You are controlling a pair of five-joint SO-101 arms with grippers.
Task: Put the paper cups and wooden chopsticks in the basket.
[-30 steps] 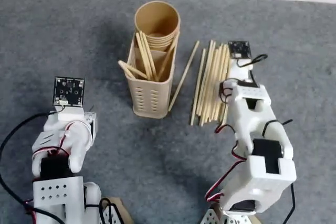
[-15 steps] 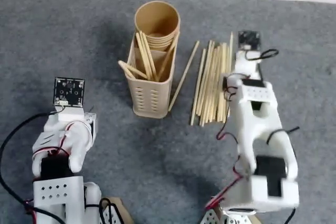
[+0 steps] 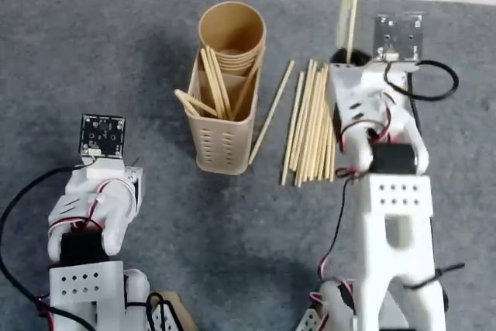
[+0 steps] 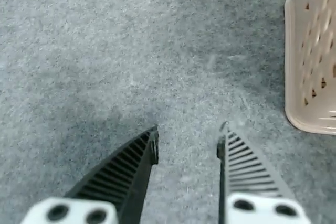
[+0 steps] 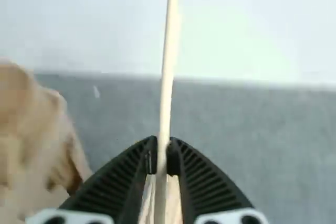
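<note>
The right fingers point(image 5: 197, 177) are clamped on a single wooden chopstick point(image 5: 169, 45), which runs straight out beyond their tips. Just beside these fingers, the loose pile of chopsticks point(image 3: 312, 122) lies on the grey table point(image 3: 93, 44). On the far side of that pile from them stands the basket point(image 3: 222, 145), holding a stack of paper cups point(image 3: 232, 29) and some slanted chopsticks point(image 3: 215, 87). The left fingers point(image 4: 126, 171) stand apart, gripping nothing, above bare table. The basket is off to one side ahead of their tips.
</note>
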